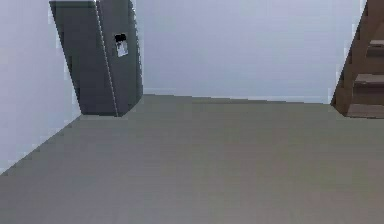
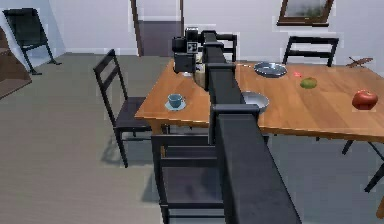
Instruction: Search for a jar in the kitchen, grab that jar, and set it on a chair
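In the arm side view my arm (image 2: 228, 110) rises as a dark bar across a wooden table (image 2: 320, 112). Its gripper (image 2: 184, 58) sits at the table's far left corner, where a dark shape stands at or behind it, so I cannot tell whether it holds anything. Black chairs surround the table: one on its left side (image 2: 120, 95), one at the near edge (image 2: 190, 170), and two on the far side (image 2: 308, 48). A small blue cup (image 2: 175, 100) rests on the table's left end.
On the table are a grey bowl (image 2: 256, 100), a metal plate (image 2: 268, 69), a green fruit (image 2: 308, 82) and a red thing (image 2: 365, 98). A dark folding chair (image 2: 28, 35) stands far left. The forward view has a dark fridge (image 1: 95, 55), brown shelving (image 1: 362, 75) and open grey floor.
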